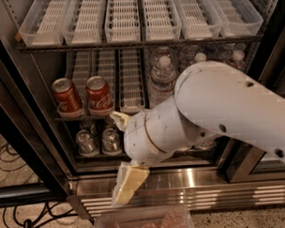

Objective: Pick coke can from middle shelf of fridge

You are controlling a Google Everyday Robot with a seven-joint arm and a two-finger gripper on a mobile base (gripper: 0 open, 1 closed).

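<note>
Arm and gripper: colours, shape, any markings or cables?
Arm: glossy white, fat rounded segments, with thin dark seam lines near the wrist and a few small dark dots on the shell. No cables or lettering visible. Gripper, low in front of the fridge: two flat, cream-yellow fingers, blunt and wedge-shaped.

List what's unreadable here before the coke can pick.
Camera view only:
- Middle shelf, right part: the arm covers it, and the water bottles are partly hidden.
- Lower rack: the arm hides whatever sits right of the two silver cans.
- Clear bin: cut off by the bottom edge, contents blurred.
- End effector: open, below-right of the nearer coke can.
</note>
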